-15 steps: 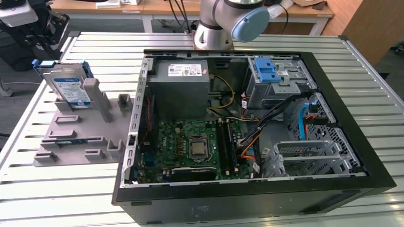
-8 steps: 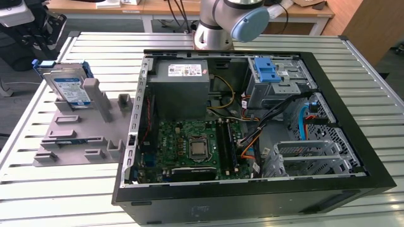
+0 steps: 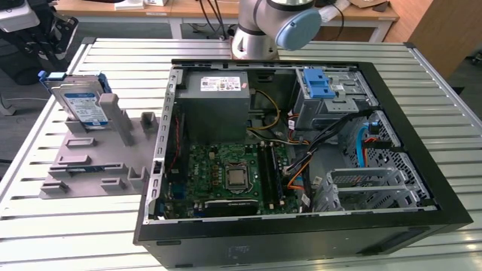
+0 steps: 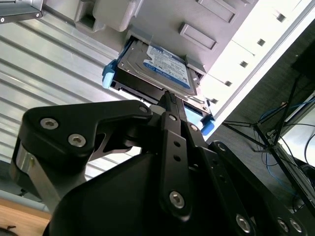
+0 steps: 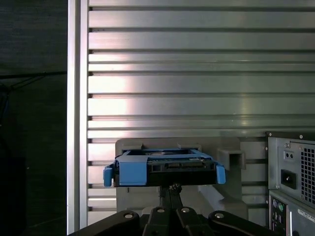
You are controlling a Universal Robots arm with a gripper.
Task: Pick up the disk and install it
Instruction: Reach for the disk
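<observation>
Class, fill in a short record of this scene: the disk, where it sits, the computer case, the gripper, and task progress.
Disk: flat silver hard drive, white-and-blue label, in a blue plastic carrier frame
Place: standing on edge in the grey plastic fixture, to the exterior view's left of the case
Case: black computer case, side open, on the slatted metal table
Gripper: black gripper, aimed at the disk in both wrist views
Progress: disk not picked up

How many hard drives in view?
1. The disk stands on edge in the grey fixture, at the exterior view's left of the open PC case; both wrist views show it too. More may be hidden in the drive bays.
</observation>
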